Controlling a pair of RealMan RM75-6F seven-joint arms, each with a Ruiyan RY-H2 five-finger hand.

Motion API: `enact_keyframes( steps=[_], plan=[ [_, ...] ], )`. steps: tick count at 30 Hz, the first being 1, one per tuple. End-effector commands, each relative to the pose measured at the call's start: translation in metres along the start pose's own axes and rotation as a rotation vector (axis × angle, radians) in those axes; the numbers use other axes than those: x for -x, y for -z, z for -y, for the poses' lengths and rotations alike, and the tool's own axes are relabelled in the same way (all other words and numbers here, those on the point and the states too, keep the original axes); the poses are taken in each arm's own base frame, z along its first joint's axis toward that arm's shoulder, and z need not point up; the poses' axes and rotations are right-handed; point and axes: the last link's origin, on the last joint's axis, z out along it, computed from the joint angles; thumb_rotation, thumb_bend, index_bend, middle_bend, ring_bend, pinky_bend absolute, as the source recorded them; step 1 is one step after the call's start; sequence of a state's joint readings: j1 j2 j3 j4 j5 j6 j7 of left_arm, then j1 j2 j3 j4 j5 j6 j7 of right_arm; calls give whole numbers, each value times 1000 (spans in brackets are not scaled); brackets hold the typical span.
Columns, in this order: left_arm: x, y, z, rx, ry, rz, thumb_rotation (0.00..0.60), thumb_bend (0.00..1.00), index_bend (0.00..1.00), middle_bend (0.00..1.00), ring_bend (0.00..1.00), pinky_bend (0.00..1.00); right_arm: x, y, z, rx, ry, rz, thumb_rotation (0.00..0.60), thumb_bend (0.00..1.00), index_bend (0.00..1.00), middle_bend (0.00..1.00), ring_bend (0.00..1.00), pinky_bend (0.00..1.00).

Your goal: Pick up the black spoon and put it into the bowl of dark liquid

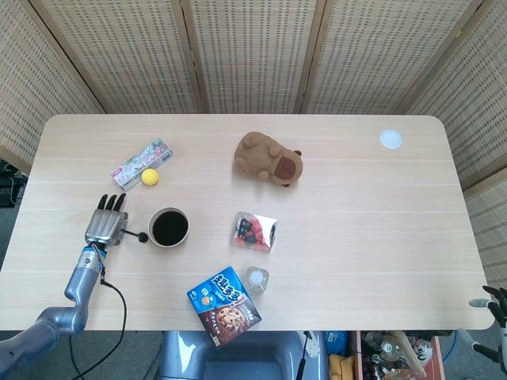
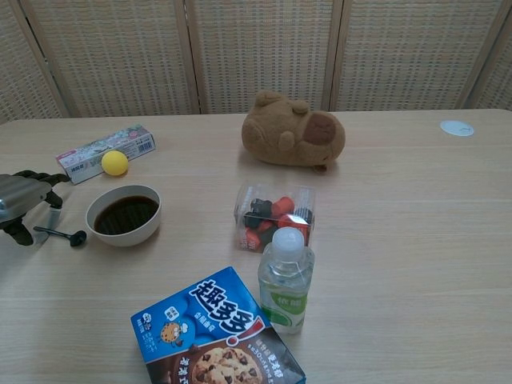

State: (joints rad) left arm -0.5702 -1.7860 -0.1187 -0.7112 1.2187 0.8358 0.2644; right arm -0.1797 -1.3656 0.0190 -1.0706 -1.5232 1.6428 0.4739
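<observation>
The black spoon (image 2: 66,235) lies just left of the white bowl of dark liquid (image 2: 124,214), its head pointing at the bowl. My left hand (image 2: 24,204) is over the handle's outer end, which it pinches between thumb and fingers; the spoon head is rolled onto its side. From above, the left hand (image 1: 104,224) sits left of the spoon (image 1: 136,234) and the bowl (image 1: 169,227). My right hand (image 1: 496,302) hangs off the table's near right corner, fingers apart, holding nothing.
A yellow ball (image 1: 149,176) and a flat snack pack (image 1: 141,162) lie behind the bowl. A plush toy (image 1: 268,158), a clear box of capsules (image 1: 254,230), a water bottle (image 2: 286,279) and a cookie box (image 1: 224,305) stand to the right. White disc (image 1: 390,139) far right.
</observation>
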Motion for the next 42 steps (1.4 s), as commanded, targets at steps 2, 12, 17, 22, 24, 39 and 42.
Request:
enact_keyframes(
  steps=[2, 12, 17, 22, 24, 39, 42],
  plan=[
    [-1, 1, 0, 3, 3, -6, 600, 380, 598, 1, 0, 0, 0, 0, 0, -1, -1, -1, 600, 299, 429, 301, 149, 244],
    [-28, 8, 15, 26, -43, -111, 600, 380, 613, 8, 0, 0, -2, -1, 3, -16, -6, -10, 600, 300, 429, 301, 149, 244],
    [-47, 14, 27, 38, -127, -174, 600, 380, 613, 8, 0, 0, -3, 0, 5, -25, -9, -15, 600, 299, 429, 301, 149, 244],
    [-71, 19, 35, 49, -198, -234, 600, 380, 613, 8, 0, 0, -3, 0, 7, -33, -14, -16, 600, 300, 429, 301, 149, 245],
    [-77, 21, 35, 55, -234, -250, 600, 380, 613, 8, 0, 0, -3, 0, 7, -35, -17, -17, 600, 299, 429, 301, 149, 245],
    [-108, 24, 11, 152, -496, -355, 600, 380, 613, 8, 0, 0, -4, 1, 7, -40, -25, -28, 600, 299, 429, 301, 149, 244],
    [-112, 24, 5, 171, -543, -374, 600, 380, 613, 8, 0, 0, -4, 1, 7, -41, -27, -29, 600, 300, 429, 301, 149, 244]
  ],
)
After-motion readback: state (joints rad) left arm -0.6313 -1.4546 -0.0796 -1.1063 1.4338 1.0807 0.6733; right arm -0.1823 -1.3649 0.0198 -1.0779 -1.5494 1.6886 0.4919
